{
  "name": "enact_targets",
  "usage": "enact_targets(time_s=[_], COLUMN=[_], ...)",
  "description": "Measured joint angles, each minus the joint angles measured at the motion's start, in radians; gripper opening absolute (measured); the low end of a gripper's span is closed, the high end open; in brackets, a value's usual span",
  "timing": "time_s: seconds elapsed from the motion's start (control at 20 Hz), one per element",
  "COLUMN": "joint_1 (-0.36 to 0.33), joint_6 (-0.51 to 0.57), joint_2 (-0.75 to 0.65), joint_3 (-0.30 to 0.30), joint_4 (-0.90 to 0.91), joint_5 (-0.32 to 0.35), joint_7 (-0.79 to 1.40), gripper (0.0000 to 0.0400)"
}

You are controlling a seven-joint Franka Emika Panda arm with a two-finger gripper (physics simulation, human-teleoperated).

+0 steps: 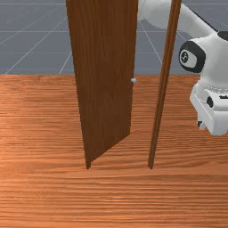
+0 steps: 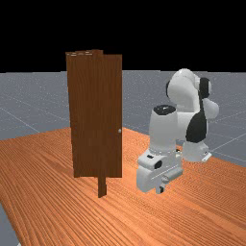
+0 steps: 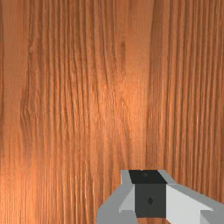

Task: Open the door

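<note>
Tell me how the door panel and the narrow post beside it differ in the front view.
The door panel is broad, while the post is a thin strip. A pale knob sits at the door panel's edge; the post is plain. The door panel's lower edge is a long slant, the post's a short end. Both are upright and brown, with a wood look.

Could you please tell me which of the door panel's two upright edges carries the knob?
The edge on the front view's right, facing the separate post: the small pale knob sits there, while the other edge has none.
</note>
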Motion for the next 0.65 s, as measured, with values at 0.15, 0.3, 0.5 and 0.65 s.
enact_targets(time_s=[0.15,0.3,0.5,0.65], joint_1=[-0.154,-0.261,-0.406,-0.503], joint_6=[0.091,0.134,0.146,0.121], joint_2=[-0.124,-0.187,-0.223,-0.202], joint_3=[0.017,0.016,0.024,0.011], joint_4=[-0.214,-0.318,-0.379,-0.351], joint_5=[-0.002,0.014,0.023,0.030], joint_7=[-0.302,-0.473,-0.800,-0.971], gripper=[0.0000,0.0000,0.0000,0.0000])
